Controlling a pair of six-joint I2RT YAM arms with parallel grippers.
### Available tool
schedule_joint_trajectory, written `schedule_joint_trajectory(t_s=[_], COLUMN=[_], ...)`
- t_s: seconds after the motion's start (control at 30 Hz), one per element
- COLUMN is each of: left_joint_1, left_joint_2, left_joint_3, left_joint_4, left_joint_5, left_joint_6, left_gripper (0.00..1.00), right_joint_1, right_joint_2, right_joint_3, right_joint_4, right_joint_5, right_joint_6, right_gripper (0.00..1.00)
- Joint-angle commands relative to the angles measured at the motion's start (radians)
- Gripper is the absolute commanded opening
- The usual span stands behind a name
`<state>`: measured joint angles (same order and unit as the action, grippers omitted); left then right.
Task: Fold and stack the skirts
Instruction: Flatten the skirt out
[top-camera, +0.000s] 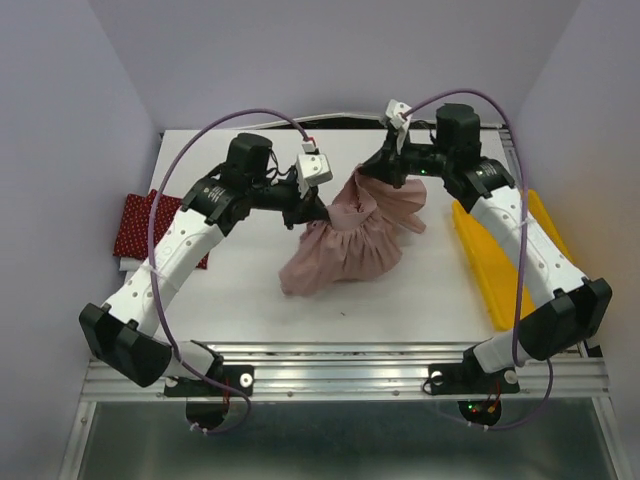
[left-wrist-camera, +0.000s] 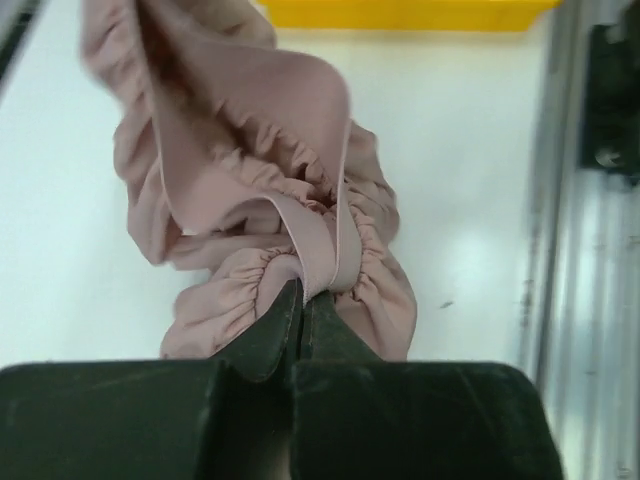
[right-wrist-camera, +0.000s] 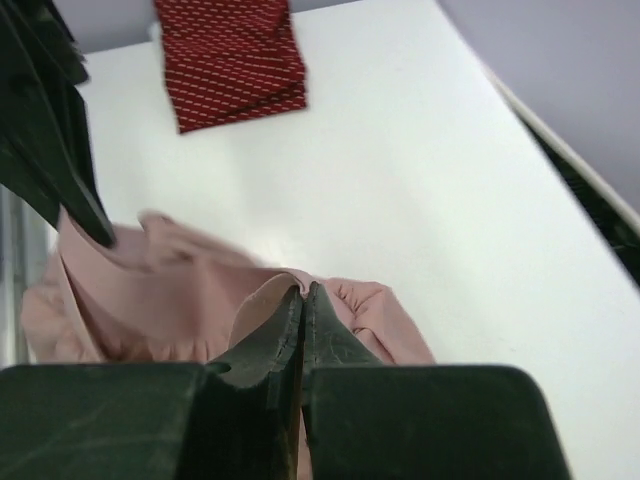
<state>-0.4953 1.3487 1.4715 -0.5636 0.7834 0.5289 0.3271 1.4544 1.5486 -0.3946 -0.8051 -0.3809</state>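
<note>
Hoisted by both claws, hangs clear of the surface (top-camera: 420, 290) beneath them.
Pink skirt (top-camera: 340, 250) soft, light, floppy; red dotted skirt (top-camera: 150, 228) folded, well left of left claw (top-camera: 312, 212); that and right claw (top-camera: 372, 172) clamped on pink cloth, elastic waistband (left-wrist-camera: 320, 240) likely the surest hold.

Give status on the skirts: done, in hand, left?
Done: red polka-dot skirt looks folded at the left edge of the table. In hand: left gripper and right gripper both shut on the pink skirt, holding it up bunched, unfolded. Left: fold the pink skirt, stack it on the red one.
</note>
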Motion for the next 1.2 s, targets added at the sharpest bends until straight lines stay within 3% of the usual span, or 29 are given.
schedule_joint_trajectory(t_s=[0.0,0.07,0.2,0.27,0.37,0.5,0.7,0.93,1.17], left_joint_1=[-0.013,0.079,0.312,0.345,0.351,0.298,0.247,0.247,0.245], left_joint_2=[-0.056,-0.017,0.090,0.122,0.084,-0.020,-0.183,-0.290,-0.229], left_joint_3=[0.028,0.109,0.301,0.354,0.287,0.133,-0.039,-0.068,-0.077], left_joint_4=[0.168,0.175,0.187,0.172,0.175,0.162,0.145,0.082,0.079], left_joint_5=[0.052,-0.120,-0.314,-0.371,-0.305,-0.173,-0.170,-0.174,-0.173], left_joint_6=[-0.234,-0.210,-0.204,-0.170,-0.129,-0.052,-0.030,-0.047,-0.067], left_gripper=[0.00,0.00,0.00,0.00,0.00,0.00,0.00,0.00,0.00], right_joint_1=[0.099,0.049,-0.104,-0.173,-0.183,-0.183,-0.174,-0.174,-0.174], right_joint_2=[-0.006,0.006,0.037,0.061,0.052,0.012,-0.068,-0.150,-0.076], right_joint_3=[0.024,0.059,0.149,0.207,0.213,0.160,0.064,0.036,0.015], right_joint_4=[0.094,0.076,0.077,0.079,0.077,0.051,-0.011,-0.090,-0.053], right_joint_5=[0.003,0.131,0.133,0.147,0.136,-0.022,-0.063,-0.049,0.007], right_joint_6=[0.152,0.091,0.079,0.060,0.039,0.056,0.014,-0.030,-0.039], right_gripper=[0.01,0.01,0.01,0.01,0.01,0.01,0.01,0.01,0.01])
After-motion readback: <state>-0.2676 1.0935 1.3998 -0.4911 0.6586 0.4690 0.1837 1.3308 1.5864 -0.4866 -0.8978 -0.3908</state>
